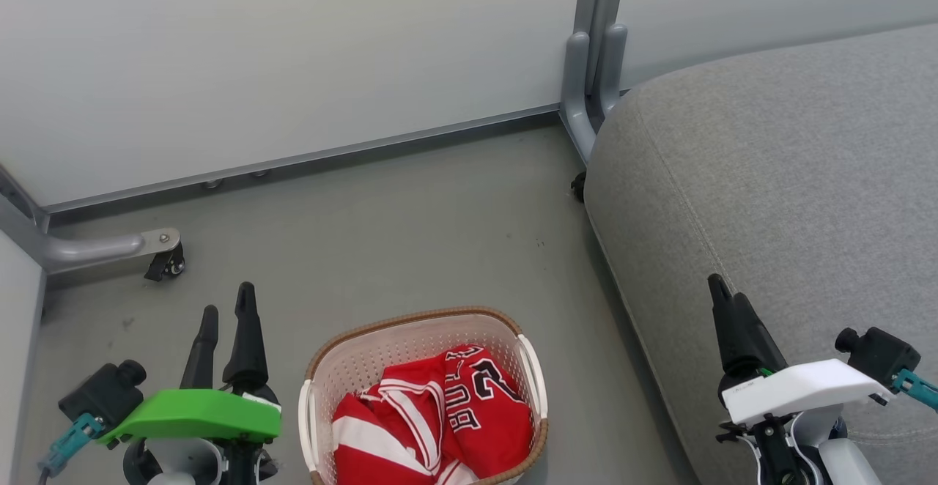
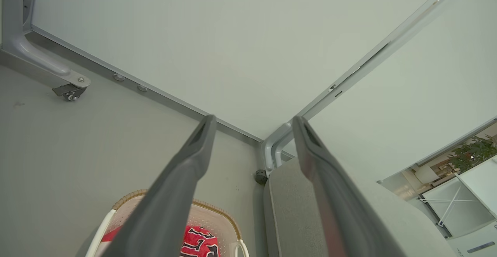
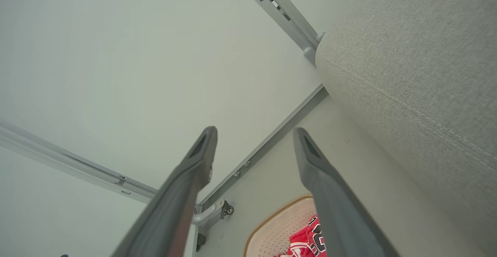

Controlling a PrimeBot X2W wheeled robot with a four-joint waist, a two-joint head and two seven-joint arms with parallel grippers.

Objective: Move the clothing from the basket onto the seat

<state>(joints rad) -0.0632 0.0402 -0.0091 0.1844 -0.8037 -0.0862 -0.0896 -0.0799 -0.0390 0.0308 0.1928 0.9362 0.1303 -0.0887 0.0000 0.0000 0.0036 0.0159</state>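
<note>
Dark-fingered and spread wide, my left tool (image 1: 228, 300) hangs empty above the floor (image 1: 410, 236), just to the left of the basket (image 1: 418, 318). My right tool (image 1: 727, 289), its jaws equally wide and holding nothing, hovers over the front edge of the seat (image 1: 791, 177). Between the two arms, the cream basket stands on the floor close beside the grey seat, apart from it as far as the head view shows. The clothing (image 1: 440, 415) lies bunched inside the basket: a red jersey (image 1: 487, 397) with black lettering lies uppermost toward the right, and red fabric with white stripes, likely the shorts (image 1: 381, 426), toward the left. Neither garment is on the seat.

By my judgement the task stands at its opening step, the reach into the basket, with nothing lifted. The next move calls for one tool to tip downward and descend inside the rim, closing on a raised fold of the jersey rather than on the perforated wall. The left appears the nearer. The lift should clear the rim before any swing right toward the cushion, or the light basket may drag along.
</note>
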